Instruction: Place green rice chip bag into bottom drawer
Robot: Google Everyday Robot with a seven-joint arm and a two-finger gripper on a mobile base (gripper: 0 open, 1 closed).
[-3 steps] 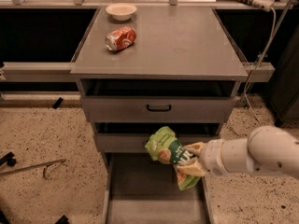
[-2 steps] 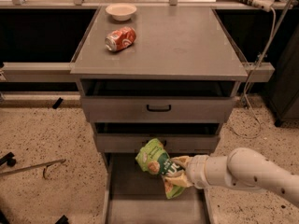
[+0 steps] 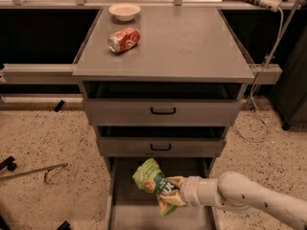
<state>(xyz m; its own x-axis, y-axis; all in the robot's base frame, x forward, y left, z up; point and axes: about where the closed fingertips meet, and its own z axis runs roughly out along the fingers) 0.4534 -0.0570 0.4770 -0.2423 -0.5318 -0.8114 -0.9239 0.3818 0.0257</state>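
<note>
The green rice chip bag (image 3: 152,181) is crumpled light green with a dark-green logo. My gripper (image 3: 173,191) is shut on its right end and holds it over the open bottom drawer (image 3: 125,214), above the drawer's middle. The white arm comes in from the lower right. The drawer is a wide grey tray pulled out below the two upper drawers; its floor shows on both sides of the bag.
A red-orange soda can (image 3: 124,39) lies on its side on the grey cabinet top (image 3: 192,47), with a white bowl (image 3: 124,11) behind it. Two upper drawers (image 3: 162,111) with black handles are nearly closed. A metal rod (image 3: 33,172) lies on the speckled floor at left.
My gripper and the bag have moved down and slightly left, from the drawer's right side to over its middle.
</note>
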